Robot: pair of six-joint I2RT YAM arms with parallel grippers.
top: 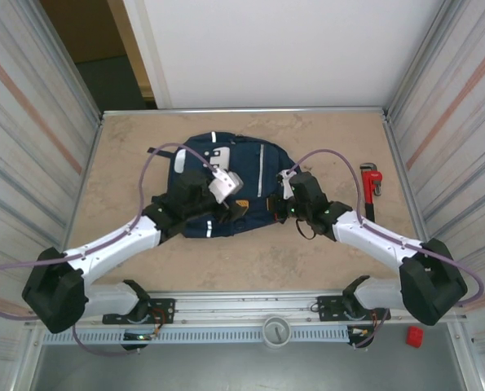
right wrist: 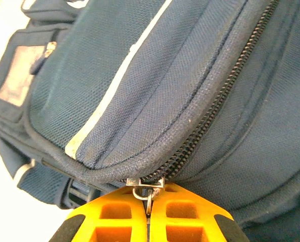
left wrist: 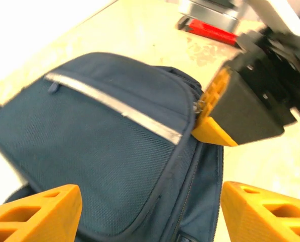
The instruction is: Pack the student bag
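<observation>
The left gripper (left wrist: 150,214) hovered over the near-left part of the student bag (top: 249,163), its orange fingers (left wrist: 36,212) spread wide apart and holding nothing. The navy bag lay flat in the middle of the table (top: 144,138), a little toward the far side. At the bag's right edge, the right gripper (right wrist: 148,217) had its fingers pressed together on the metal zipper pull (right wrist: 147,193). Further right, a red pipe wrench (top: 370,187) lay on the table, apart from the bag.
</observation>
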